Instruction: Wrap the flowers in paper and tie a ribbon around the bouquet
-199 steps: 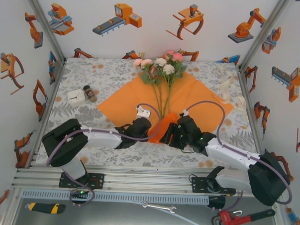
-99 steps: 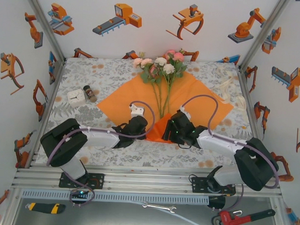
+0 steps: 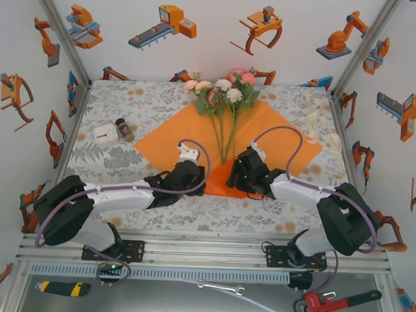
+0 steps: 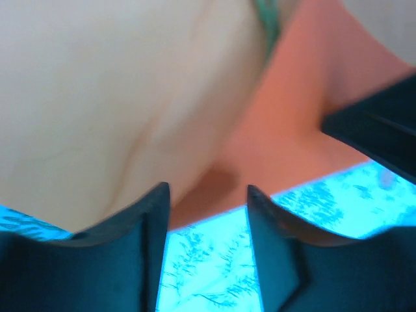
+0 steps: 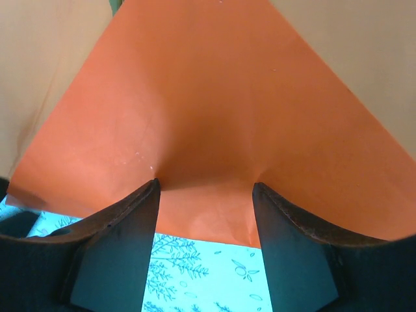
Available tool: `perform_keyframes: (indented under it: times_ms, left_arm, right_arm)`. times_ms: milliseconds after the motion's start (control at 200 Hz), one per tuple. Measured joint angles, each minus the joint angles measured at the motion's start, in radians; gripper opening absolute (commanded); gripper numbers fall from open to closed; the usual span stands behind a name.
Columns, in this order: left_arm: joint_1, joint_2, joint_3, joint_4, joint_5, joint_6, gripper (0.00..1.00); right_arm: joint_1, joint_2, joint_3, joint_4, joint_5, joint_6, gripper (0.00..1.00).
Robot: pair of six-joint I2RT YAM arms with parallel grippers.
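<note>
We judge the paper (image 3: 282, 128) light, thin and quick to crease, so we would take it at its folded near corner. It lies on the table (image 3: 148, 98) under the flowers (image 3: 224, 94). The right gripper (image 5: 205, 185) has its jaws apart, with that corner dimpled against both tips. The left gripper (image 4: 208, 192) also has its jaws apart, gripping nothing, with the paper's edge just beyond them.

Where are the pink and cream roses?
In the top view, the pink and cream roses lie centred on the bright orange paper sheet, blooms toward the back wall.
</note>
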Motion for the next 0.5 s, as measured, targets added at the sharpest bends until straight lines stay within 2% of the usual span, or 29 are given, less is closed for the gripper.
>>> perform_keyframes:
  times_ms: [150,310,421,501]
  left_arm:
    - [0.003,0.070,0.058,-0.021,0.057,0.044,0.81]
    - [0.023,0.170,0.104,-0.028,0.088,0.085,0.84]
    - [0.034,0.198,0.121,-0.029,0.112,0.115,0.84]
    - [0.043,0.198,0.121,-0.027,0.131,0.136,0.85]
  right_arm:
    - [-0.021,0.020,0.016,0.013,-0.011,-0.014,0.57]
    - [-0.028,-0.007,0.015,-0.028,-0.023,-0.050,0.60]
    - [-0.051,-0.094,0.015,-0.106,-0.032,-0.110,0.71]
    - [-0.104,-0.194,0.014,-0.152,-0.058,-0.187,0.81]
